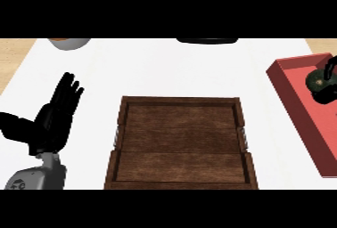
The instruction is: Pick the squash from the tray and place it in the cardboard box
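Note:
A dark green squash [316, 80] is held over the far end of the red box [297, 109] at the right edge of the view. My right hand [328, 94] is mostly cut off by that edge; its black fingers and thumb curl round the squash from the right. The brown tray [180, 176] lies in the middle of the white counter, with nothing inside. My left hand [54, 116] rests open at the left, fingers pointing up, well apart from the tray.
A grey bowl [69, 43] is cut off at the far left of the counter. A black object [207, 40] shows at the far edge in the middle. White counter lies between the tray and the red box.

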